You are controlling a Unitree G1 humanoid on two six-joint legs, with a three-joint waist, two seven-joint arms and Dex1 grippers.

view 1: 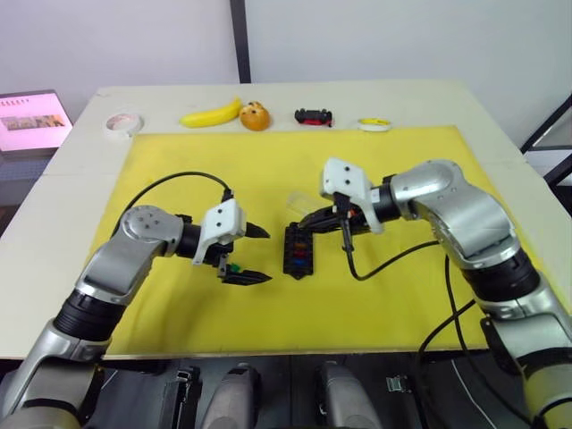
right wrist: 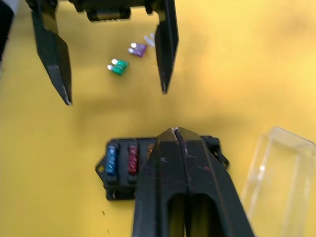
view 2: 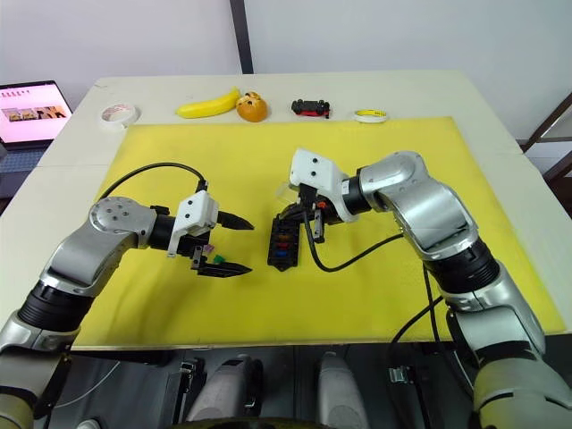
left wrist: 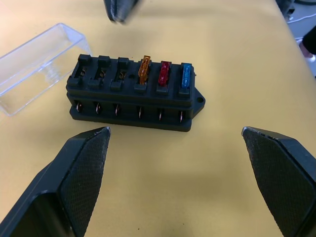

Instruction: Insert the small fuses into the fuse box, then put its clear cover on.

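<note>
The black fuse box (left wrist: 133, 94) lies mid-mat with orange (left wrist: 144, 69), red (left wrist: 164, 74) and blue (left wrist: 185, 75) small fuses seated in one row; its other slots stand vacant. My left gripper (view 1: 257, 255) is open, just left of the box and aimed at it, touching nothing. Green (right wrist: 118, 66), purple (right wrist: 138, 49) and pale (right wrist: 149, 39) fuses lie loose on the mat under that gripper. My right gripper (right wrist: 174, 132) is shut, its tip hovering over the box's far end, with nothing visible in it. The clear cover (left wrist: 34, 64) lies open side up just beyond the box.
The yellow mat (view 1: 402, 304) covers most of the table. Along the far edge sit a tape roll (view 1: 123, 122), a banana (view 1: 211, 114), an orange fruit (view 1: 255, 116), a toy car (view 1: 314, 116) and a yellow roll (view 1: 374, 124). A laptop (view 1: 34, 120) stands at far left.
</note>
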